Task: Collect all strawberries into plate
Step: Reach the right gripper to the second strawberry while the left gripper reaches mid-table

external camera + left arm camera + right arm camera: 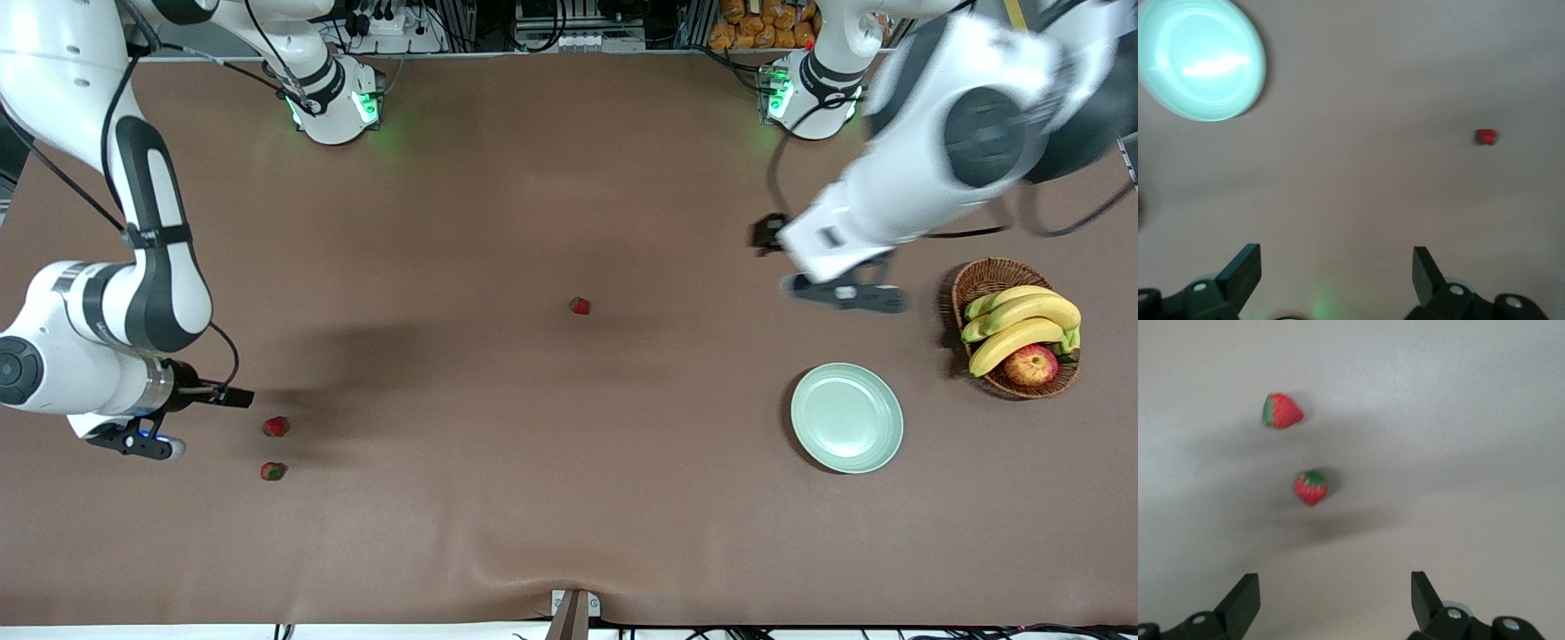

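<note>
Hovering with fingers apart, the right hand (147,442) sits beside two strawberries (276,427); the left hand (845,292), spread, hangs above the worktop (533,444) near the plate (846,417).

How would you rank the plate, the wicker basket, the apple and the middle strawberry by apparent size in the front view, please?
1. Wicker basket.
2. Plate.
3. Apple.
4. Strawberry.

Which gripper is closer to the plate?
Left. The left gripper hangs open over the table just beside the plate, toward the robots' bases. The right gripper, also open, is at the right arm's end of the table, beside two strawberries.
</note>
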